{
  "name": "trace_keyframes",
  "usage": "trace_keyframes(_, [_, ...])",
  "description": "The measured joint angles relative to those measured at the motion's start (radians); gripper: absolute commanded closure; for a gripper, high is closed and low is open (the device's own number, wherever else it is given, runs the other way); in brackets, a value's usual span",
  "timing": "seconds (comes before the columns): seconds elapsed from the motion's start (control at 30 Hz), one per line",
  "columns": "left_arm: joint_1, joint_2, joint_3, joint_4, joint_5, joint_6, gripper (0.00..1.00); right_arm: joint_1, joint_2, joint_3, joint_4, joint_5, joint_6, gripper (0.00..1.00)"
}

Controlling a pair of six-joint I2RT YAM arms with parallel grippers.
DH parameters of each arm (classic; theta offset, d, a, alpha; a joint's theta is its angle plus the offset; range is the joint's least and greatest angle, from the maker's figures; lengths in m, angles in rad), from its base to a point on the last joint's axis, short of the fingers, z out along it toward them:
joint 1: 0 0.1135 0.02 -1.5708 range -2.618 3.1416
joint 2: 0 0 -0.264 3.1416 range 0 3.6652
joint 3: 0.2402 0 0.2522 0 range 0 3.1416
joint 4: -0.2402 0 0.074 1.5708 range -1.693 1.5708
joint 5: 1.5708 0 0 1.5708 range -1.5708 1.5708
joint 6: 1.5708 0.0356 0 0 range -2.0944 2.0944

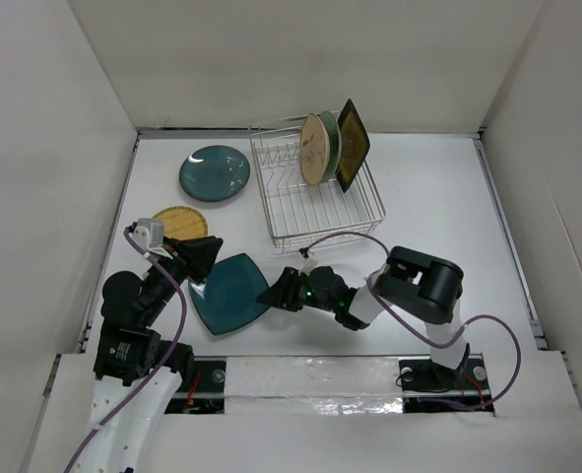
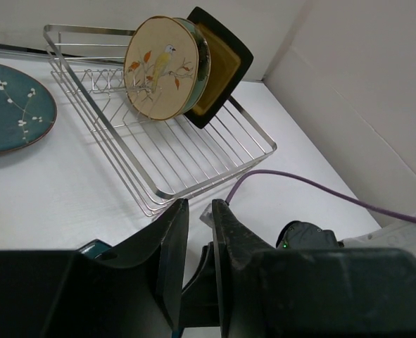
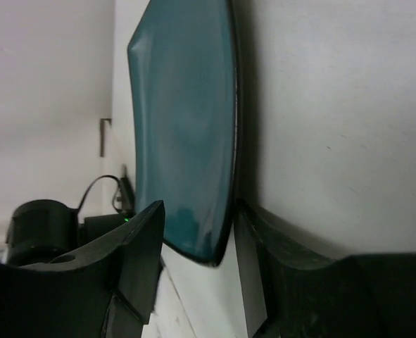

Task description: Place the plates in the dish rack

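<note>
Teal square plate (image 1: 229, 291): right hand (image 1: 276, 294) straddles rim, left hand (image 1: 200, 258) raised clear of plate; no clamp yet; seat rim deep before lifting

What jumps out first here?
The teal rounded-square plate at front centre, with the left end effector raised well clear of it and the right end effector closing around its right corner. Behind it, the dish rack holds three plates on edge at its far right end.

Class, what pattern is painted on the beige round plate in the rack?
Beige round plate: a bird on a leafy branch, clearest in left wrist view.
</note>
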Motion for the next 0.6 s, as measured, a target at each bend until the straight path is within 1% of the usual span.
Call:
trace_keyframes(0.1, [0.0, -0.001, 0.0, 0.0, 0.0, 0.0, 0.82, 0.004, 0.058, 0.031, 0.054, -0.009, 0.053, 0.56])
trace_keyframes(0.13, [0.0, -0.003, 0.0, 0.0, 0.0, 0.0, 0.82, 0.004, 0.063, 0.04, 0.051, -0.009, 0.061, 0.6])
trace_keyframes(0.17, [0.0, -0.005, 0.0, 0.0, 0.0, 0.0, 0.82, 0.005, 0.064, 0.049, 0.042, -0.009, 0.064, 0.67])
trace_keyframes(0.2, [0.0, -0.008, 0.0, 0.0, 0.0, 0.0, 0.82, 0.005, 0.066, 0.058, 0.023, -0.007, 0.063, 0.76])
trace_keyframes(0.23, [0.0, -0.011, 0.0, 0.0, 0.0, 0.0, 0.82, 0.005, 0.068, 0.067, 0.002, -0.004, 0.061, 0.9])
trace_keyframes(0.33, [0.0, -0.017, 0.0, 0.0, 0.0, 0.0, 0.82, 0.005, 0.059, 0.068, -0.019, 0.016, 0.09, 1.0])
trace_keyframes(0.4, [0.0, -0.019, 0.0, 0.0, 0.0, 0.0, 0.82, 0.014, 0.017, 0.053, -0.054, 0.043, 0.078, 1.0])
trace_keyframes(0.47, [0.0, -0.021, 0.0, 0.0, 0.0, 0.0, 0.82, 0.026, -0.061, 0.0, -0.092, 0.068, 0.056, 1.0])
trace_keyframes(0.53, [0.0, -0.021, 0.0, 0.0, 0.0, 0.0, 0.82, 0.035, -0.158, -0.059, -0.145, 0.092, 0.025, 1.0])
trace_keyframes(0.6, [0.0, -0.021, 0.0, 0.0, 0.0, 0.0, 0.82, 0.054, -0.298, -0.106, -0.268, 0.142, -0.024, 1.0])
